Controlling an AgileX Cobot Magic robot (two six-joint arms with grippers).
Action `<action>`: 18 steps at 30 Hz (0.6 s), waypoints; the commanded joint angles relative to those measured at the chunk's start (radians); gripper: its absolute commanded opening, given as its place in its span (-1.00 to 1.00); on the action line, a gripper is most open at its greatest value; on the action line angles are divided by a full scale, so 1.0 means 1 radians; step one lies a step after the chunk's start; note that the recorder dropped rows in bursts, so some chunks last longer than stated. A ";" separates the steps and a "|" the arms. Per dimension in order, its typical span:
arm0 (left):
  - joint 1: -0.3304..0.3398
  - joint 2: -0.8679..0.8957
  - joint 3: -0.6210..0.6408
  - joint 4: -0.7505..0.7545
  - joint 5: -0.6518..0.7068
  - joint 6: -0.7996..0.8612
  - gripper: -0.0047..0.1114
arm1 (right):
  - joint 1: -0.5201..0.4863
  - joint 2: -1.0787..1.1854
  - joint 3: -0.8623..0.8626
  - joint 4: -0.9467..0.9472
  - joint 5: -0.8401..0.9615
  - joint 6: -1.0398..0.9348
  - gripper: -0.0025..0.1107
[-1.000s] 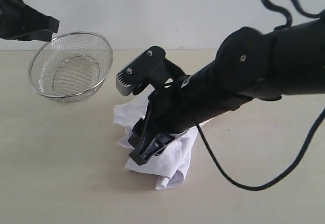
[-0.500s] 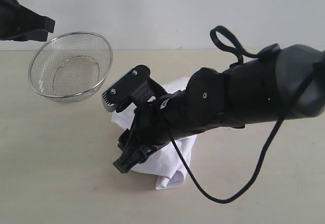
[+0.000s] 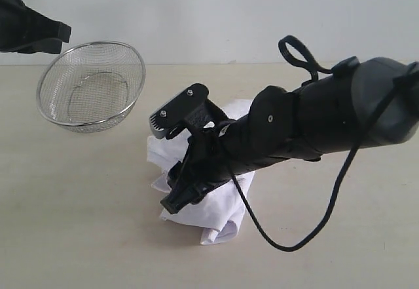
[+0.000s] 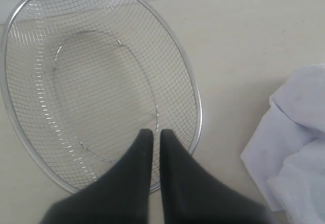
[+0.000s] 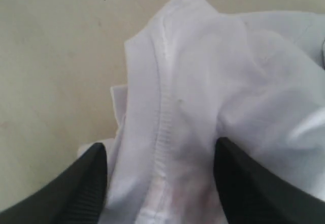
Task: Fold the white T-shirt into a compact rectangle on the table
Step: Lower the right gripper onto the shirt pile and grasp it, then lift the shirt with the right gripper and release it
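Risky: closing wide-open right gripper (image 5: 160, 155) on bunched white T-shirt (image 3: 213, 215), probably grabbing several layers, dragging whole wad. Left gripper (image 4: 153, 133) shut and empty above wire basket (image 3: 91, 86).

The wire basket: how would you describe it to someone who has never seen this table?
On the wide pale table, look toward the far left, away from the crumpled white T-shirt in the middle. There is a round bowl-shaped basket of shiny metal mesh, tipped up and empty. Nothing else here is metallic or see-through.
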 commanded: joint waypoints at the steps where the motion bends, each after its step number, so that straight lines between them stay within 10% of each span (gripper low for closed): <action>1: 0.002 -0.006 0.005 -0.016 0.005 0.003 -0.84 | -0.002 0.033 -0.002 -0.008 0.025 0.005 -0.67; 2: 0.002 -0.006 0.005 -0.016 0.005 0.003 -0.84 | -0.002 0.025 -0.002 -0.008 0.027 -0.003 -0.95; 10: 0.002 -0.006 0.005 -0.021 0.013 0.003 -0.84 | -0.128 -0.198 -0.024 -0.034 -0.183 -0.049 -0.96; 18: -0.006 -0.004 0.005 -0.163 0.025 0.121 -0.84 | -0.367 -0.078 -0.276 -0.029 0.030 -0.041 -0.96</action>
